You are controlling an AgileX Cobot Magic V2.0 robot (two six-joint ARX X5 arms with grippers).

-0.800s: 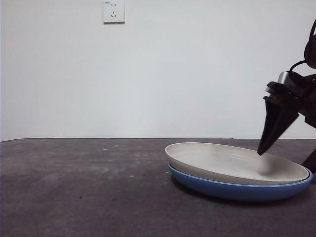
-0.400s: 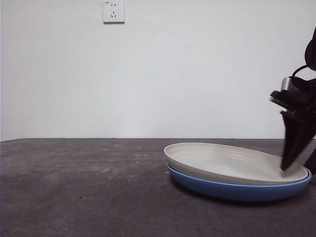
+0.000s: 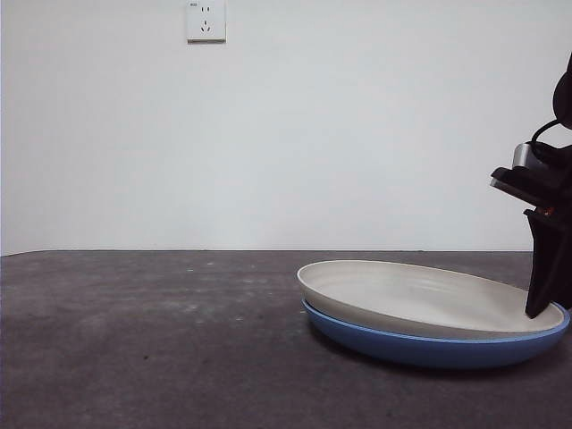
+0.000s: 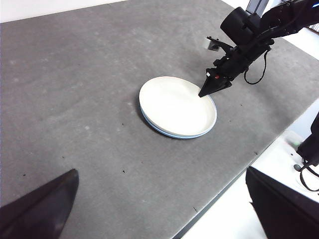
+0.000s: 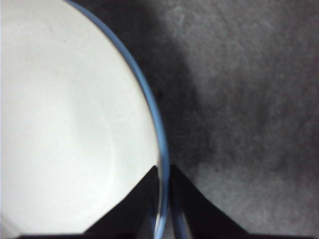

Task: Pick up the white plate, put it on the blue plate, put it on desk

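Where the rim meets the jaws: the right claw [image 5: 162, 199] straddles the edge of the stacked plates, one jaw over the white plate's inside, the other outside the blue rim.
Claw state: jaws drawn nearly together with only a slit between them; whether they actually pinch the rim I cannot tell.
White plate [image 3: 420, 295]: nested on the blue plate [image 3: 429, 347], lying flat on the bench [image 3: 143, 349], rim slightly proud of the blue one.
Bearing: the plate spreads away from the claw toward the bench's middle; being round, it has no long axis and points nowhere.
Nearer arm: the right, by far.
Left claw [image 4: 159, 209]: jaws spread wide, waiting high and well apart from the plates.
Likely step: gripping the rim to lift both plates together.
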